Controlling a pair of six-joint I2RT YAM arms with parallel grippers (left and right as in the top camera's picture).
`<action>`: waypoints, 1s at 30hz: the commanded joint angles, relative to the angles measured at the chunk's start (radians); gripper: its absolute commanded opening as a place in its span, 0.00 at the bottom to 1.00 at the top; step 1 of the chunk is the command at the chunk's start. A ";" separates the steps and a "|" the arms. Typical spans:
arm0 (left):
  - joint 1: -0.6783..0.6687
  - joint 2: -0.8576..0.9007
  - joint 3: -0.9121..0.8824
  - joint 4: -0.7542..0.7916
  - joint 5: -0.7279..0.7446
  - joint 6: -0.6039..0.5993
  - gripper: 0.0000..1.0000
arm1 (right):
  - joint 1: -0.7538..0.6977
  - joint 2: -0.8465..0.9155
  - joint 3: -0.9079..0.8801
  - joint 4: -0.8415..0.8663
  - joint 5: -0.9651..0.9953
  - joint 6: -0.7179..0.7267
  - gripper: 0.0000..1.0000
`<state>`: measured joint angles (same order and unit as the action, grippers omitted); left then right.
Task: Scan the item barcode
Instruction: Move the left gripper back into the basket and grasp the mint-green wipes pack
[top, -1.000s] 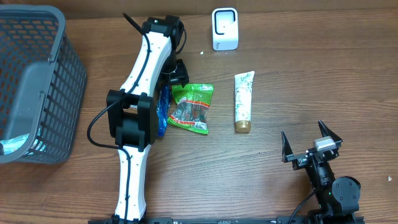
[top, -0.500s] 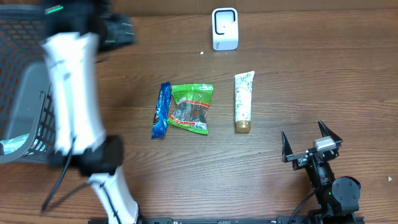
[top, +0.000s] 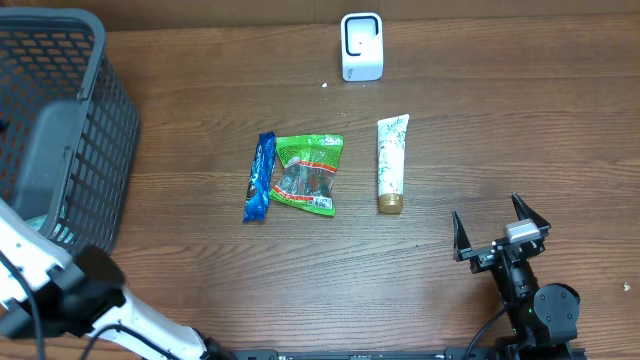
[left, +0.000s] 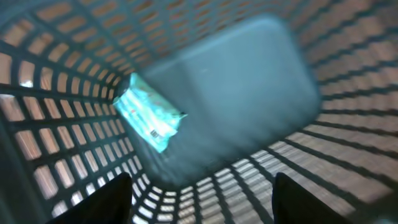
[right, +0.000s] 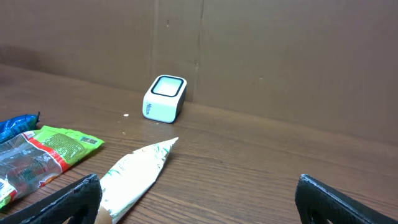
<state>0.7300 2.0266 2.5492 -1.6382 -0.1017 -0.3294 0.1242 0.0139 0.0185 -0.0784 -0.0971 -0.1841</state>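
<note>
— Where is the left gripper (left: 199, 208)?
— Its wrist camera looks into the grey mesh basket (top: 100, 120) at the left end of the wooden table (top: 500, 120). That view is blurred, but both fingers (left: 106, 199) show at the bottom corners, well apart, with nothing between them.
— Anything in the basket?
— One teal packet (left: 148, 115), lying on the floor close to the wall.
— And the right gripper (top: 495, 228)?
— Near the front edge on the right, spread wide and holding nothing, apart from every item.
— Where are the things to scan?
— Three lie in a row mid-table. The blue snack wrapper (top: 260, 177) is leftmost, just beside the green snack packet (top: 309, 174); whether they touch I cannot tell. The white tube (top: 391, 155) lies to their right, apart, its gold cap (top: 391, 203) pointing toward the front edge.
— And the white barcode scanner (top: 361, 47)?
— It stands upright at the far edge, beyond the packet and the tube, touching neither
</note>
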 joint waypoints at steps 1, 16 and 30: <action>0.002 0.051 -0.052 0.024 0.016 -0.003 0.63 | -0.006 -0.011 -0.011 0.005 0.002 0.000 1.00; 0.045 0.135 -0.432 0.141 -0.107 -0.137 0.66 | -0.006 -0.011 -0.011 0.005 0.002 0.000 1.00; 0.083 0.135 -0.716 0.370 -0.116 -0.237 0.78 | -0.006 -0.011 -0.011 0.005 0.002 0.000 1.00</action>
<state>0.8124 2.1563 1.8709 -1.3083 -0.1974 -0.5240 0.1242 0.0139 0.0185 -0.0788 -0.0971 -0.1837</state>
